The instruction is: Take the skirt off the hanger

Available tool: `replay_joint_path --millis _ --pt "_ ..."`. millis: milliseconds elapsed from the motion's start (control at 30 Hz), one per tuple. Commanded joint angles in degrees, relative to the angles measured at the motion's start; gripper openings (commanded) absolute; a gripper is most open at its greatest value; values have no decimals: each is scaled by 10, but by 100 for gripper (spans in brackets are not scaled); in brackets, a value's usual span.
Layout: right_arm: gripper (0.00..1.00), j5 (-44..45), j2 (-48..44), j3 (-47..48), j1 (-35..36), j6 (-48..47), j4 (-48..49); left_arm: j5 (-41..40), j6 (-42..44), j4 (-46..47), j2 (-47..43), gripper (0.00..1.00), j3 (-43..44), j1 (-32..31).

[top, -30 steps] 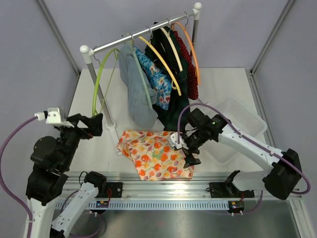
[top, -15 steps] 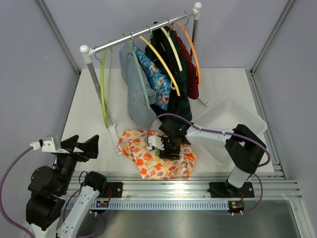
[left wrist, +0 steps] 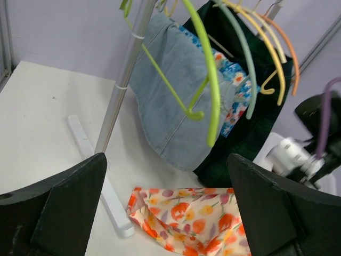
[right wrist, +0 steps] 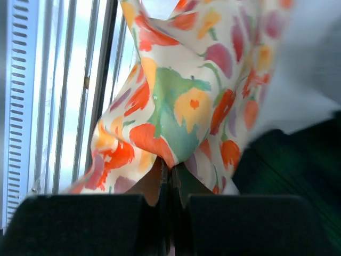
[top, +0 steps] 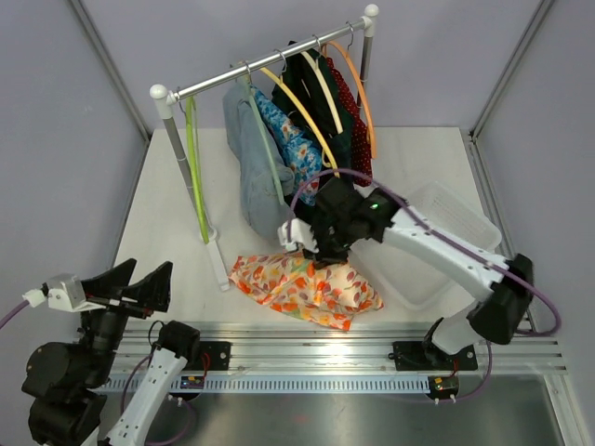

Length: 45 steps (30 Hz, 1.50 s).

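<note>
The skirt (top: 307, 290) lies crumpled on the table (top: 167, 214) in front of the rack (top: 270, 58), near the table's front edge and off any hanger. The right gripper (top: 322, 256) is clenched on a fold at the skirt's back edge; its wrist view shows the floral cloth pinched between the closed fingers (right wrist: 80, 224). Close behind that gripper hang a denim garment (top: 256, 181) and a dark green one (top: 327, 102), crowding the arm from the rack side. A clear bin (top: 451, 232) sits just right of the skirt, and the rack's white foot (top: 218, 265) lies just left of it. A green hanger (top: 192, 167) hangs at the rail's left end. The left gripper (top: 141, 277) hovers spread wide at the table's near left, grasping nothing, well apart from the skirt.
</note>
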Motion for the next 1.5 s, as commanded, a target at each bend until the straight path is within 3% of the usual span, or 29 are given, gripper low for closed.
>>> replay_joint_path --millis 0,133,233,367,567,800,967,1133,1267,1367,1467 --pt "0 -88 -107 100 -66 -58 -142 45 -11 49 7 99 39 2" --pt "0 -131 -147 167 -213 -22 -169 71 -9 79 33 99 67 2" --pt "0 -149 -185 204 -280 24 -153 86 -4 90 67 99 93 2" --pt "0 -70 -214 273 -363 94 -128 115 3 105 113 99 119 2" --pt "0 61 -235 307 -402 97 -104 143 3 157 152 99 109 2" --pt "0 156 -251 324 -406 56 -100 163 10 179 178 99 110 2" --pt "0 212 -285 215 -414 26 -74 183 17 193 193 99 120 2" --pt "0 210 -307 95 -462 3 -33 200 24 193 210 99 133 2" --pt "0 130 -314 -8 -578 -37 -9 212 31 200 217 99 137 2" --pt "0 49 -301 -69 -672 -104 0 223 32 203 222 99 137 2" --pt "0 -32 -268 -123 -718 -203 -35 237 31 208 226 99 133 2"
